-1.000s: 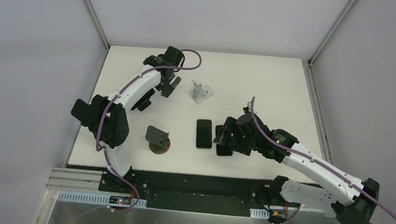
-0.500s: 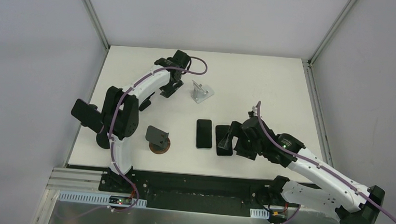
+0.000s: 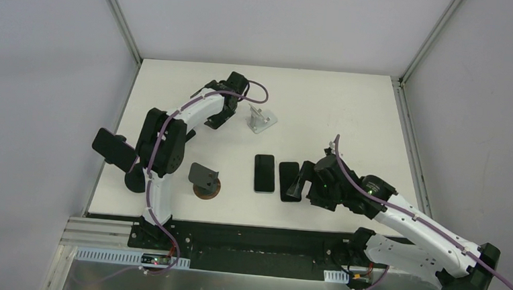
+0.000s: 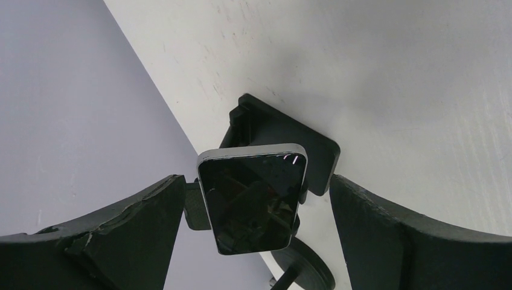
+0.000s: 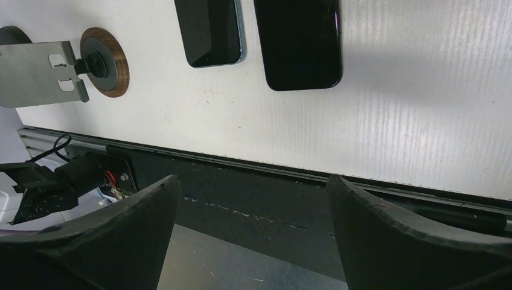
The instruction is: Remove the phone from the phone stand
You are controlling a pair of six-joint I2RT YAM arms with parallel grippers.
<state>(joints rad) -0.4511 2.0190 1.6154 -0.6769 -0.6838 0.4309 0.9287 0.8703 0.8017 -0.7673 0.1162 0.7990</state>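
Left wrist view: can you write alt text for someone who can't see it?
A dark-screened phone rests on a black phone stand at the white table edge. It is framed between the fingers of the open left claw, neither touching it.

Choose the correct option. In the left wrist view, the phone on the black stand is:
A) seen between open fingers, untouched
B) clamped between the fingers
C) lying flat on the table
A: the phone sits propped on the black stand, and the open left gripper frames it without touching.
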